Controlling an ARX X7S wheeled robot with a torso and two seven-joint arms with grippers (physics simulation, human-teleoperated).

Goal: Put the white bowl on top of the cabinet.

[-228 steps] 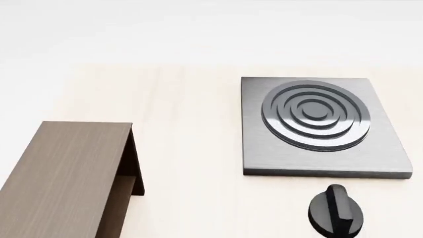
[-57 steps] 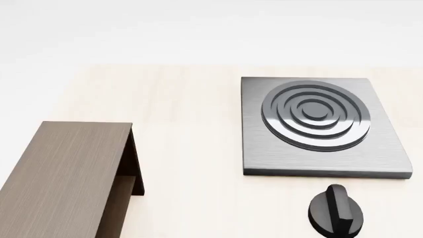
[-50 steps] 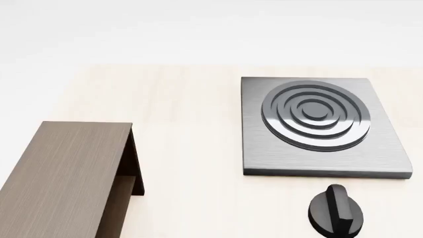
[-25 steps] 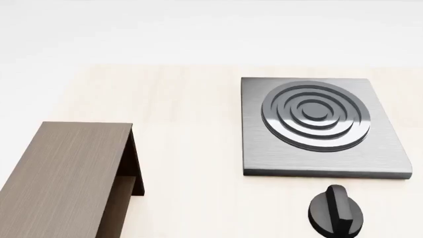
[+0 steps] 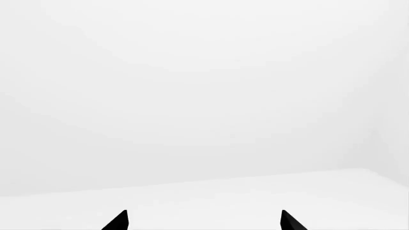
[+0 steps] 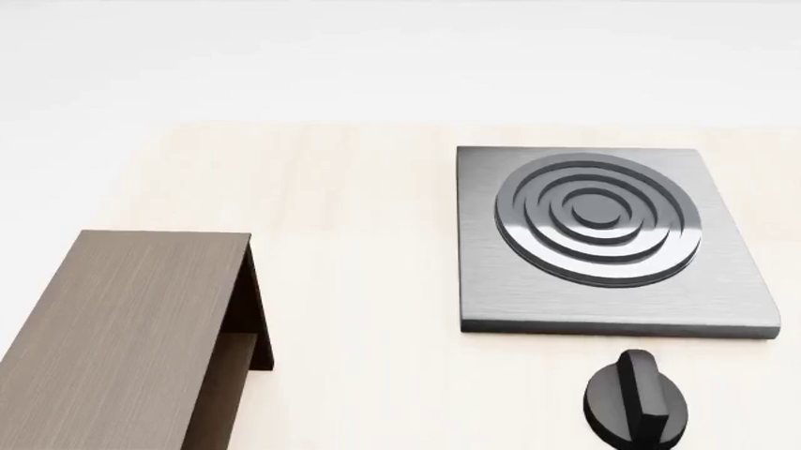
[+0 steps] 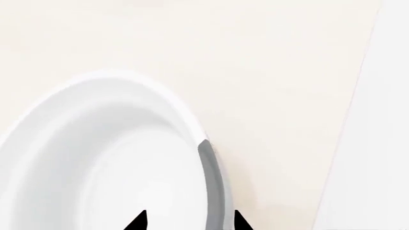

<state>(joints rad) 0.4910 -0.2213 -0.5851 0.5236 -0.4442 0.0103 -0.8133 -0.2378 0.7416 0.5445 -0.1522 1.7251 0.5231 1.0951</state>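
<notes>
Nothing has shifted in the head view since earlier frames; cabinet lower left. Right wrist view: bowl fills lower left, its rim between right gripper tips, spread. Left gripper open, empty.

Left gripper: only two black fingertips visible at the frame edge, set well apart, nothing between them. Beyond them, a plain white floor meeting a plain white wall along a faint, slightly slanted line. No contact with any surface seen.
</notes>
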